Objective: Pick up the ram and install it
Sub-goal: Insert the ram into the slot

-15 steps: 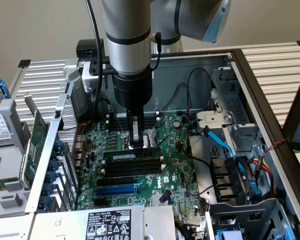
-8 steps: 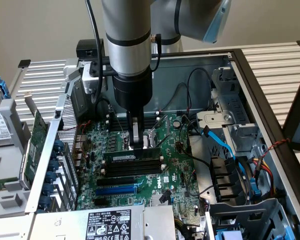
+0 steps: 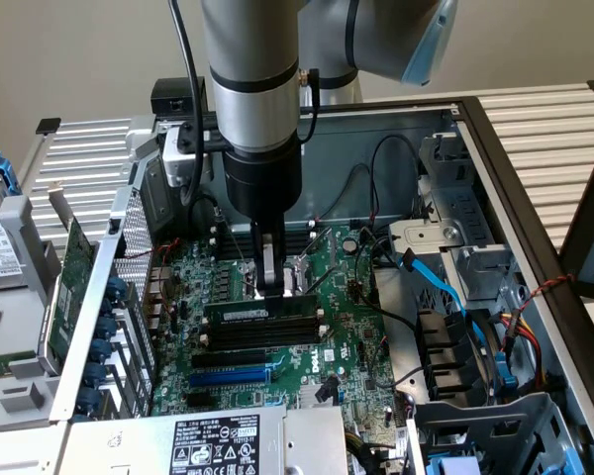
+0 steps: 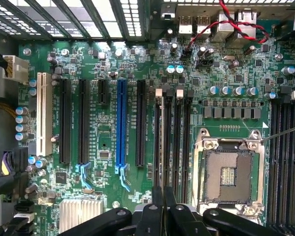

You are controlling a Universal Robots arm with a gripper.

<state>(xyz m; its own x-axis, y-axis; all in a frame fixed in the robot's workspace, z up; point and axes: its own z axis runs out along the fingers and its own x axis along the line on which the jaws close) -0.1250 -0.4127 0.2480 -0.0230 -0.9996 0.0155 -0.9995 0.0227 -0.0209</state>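
Right now the end effector (image 3: 269, 285) is pinched shut on the ram (image 3: 264, 316), which stands upright in a motherboard (image 3: 348, 332) slot.

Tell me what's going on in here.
A robot arm is working inside an open PC case. Its gripper is down at the motherboard, with its fingers apparently closed on the top edge of the ram. The ram stands on edge and level among the memory slots. Whether it is fully seated can't be told.
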